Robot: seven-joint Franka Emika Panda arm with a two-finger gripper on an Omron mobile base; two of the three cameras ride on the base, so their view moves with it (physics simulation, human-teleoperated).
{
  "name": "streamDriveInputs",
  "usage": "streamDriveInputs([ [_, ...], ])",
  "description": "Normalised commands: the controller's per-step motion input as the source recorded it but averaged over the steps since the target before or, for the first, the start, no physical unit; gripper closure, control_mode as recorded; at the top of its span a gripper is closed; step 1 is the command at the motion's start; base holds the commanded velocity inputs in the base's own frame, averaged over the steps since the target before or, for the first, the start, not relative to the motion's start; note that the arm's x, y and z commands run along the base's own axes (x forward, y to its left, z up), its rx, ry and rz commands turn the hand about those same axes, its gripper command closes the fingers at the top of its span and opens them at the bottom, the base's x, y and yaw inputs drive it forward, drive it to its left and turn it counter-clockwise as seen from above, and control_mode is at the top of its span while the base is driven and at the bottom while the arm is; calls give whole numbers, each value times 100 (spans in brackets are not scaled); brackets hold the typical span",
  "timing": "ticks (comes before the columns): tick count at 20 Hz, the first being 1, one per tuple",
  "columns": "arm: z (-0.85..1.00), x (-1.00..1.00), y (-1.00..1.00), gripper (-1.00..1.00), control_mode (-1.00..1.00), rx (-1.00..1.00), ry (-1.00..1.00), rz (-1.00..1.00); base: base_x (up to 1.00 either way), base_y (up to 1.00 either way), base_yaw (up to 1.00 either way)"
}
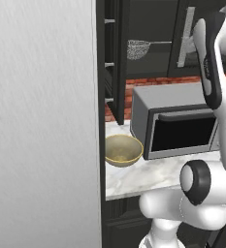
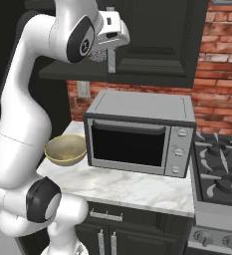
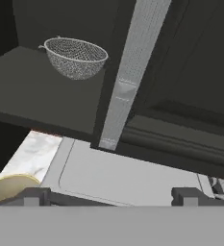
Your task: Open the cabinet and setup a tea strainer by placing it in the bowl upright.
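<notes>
My jaws stand wide apart, nothing btwn them. Tea strainer [image 3: 76,56] sits upright on cabinet [image 3: 46,96] shelf. Bowl [image 1: 122,150] on counter [image 1: 148,174], nothing inside.

- A red brick wall [image 2: 219,74] runs behind the counter, with pale mortar lines between the bricks.
- A white marble counter [image 2: 132,187] with grey veins sits below it.
- A grey microwave [image 2: 137,132] stands on the counter, its dark glass door shut and three knobs down its right side.
- A stove [image 2: 219,174] with black grates and a silver front sits just beside the counter's right end.
- Black lower cabinets [image 2: 132,234] with short silver handles sit under the counter.
- A broad, flat light grey panel [image 1: 41,126] stands at the counter's left end, from floor to top.
- The light is even and soft.
</notes>
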Motion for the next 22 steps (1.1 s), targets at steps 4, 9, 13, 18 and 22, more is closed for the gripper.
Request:
streamDriveInputs([
  [4, 1, 0, 3, -100, -100, 43, -2, -11, 0, 0, 0],
  [9, -12, 13, 38, -100, -100, 2, -7, -7, 0, 0, 0],
  [13, -14, 44, 3, -100, -100, 0, 0, -10, 0, 0, 0],
  [18, -26, 63, -15, -100, -100, -2, 0, -18, 0, 0, 0],
  [22, 0, 40, -12, -100, -100, 0, -2, -1, 0, 0, 0],
])
